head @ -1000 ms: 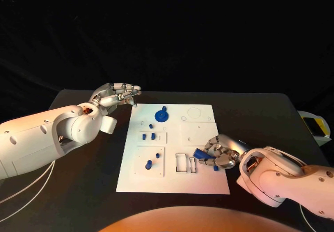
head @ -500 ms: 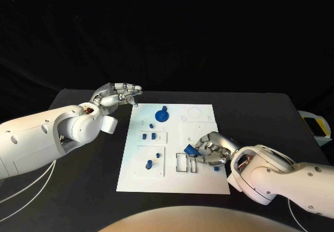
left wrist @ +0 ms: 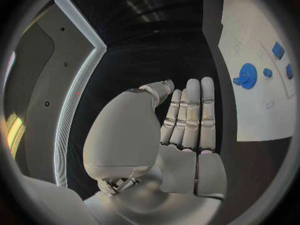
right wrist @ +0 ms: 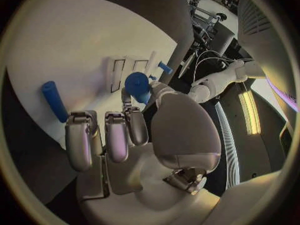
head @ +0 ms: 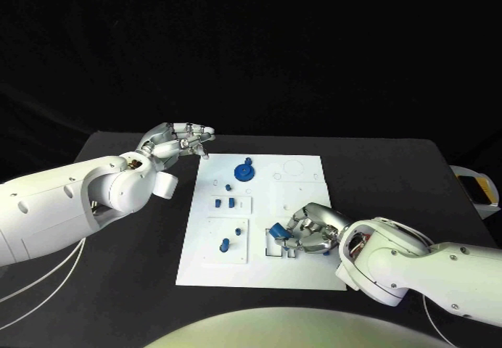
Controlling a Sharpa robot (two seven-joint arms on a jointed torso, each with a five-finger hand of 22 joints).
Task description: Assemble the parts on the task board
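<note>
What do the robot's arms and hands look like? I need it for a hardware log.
Both arms have smooth, rounded, glossy white shells with bulging joints. The left hand and the right hand are silver metal with segmented fingers and pale pads, and the left palm is a smooth silver dome. Thin white cables trail under the left arm. No markings are readable.

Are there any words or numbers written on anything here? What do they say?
No words or numbers can be read here.
The board has only faint outlines, no letters.
The blue parts and both arms are plain.
</note>
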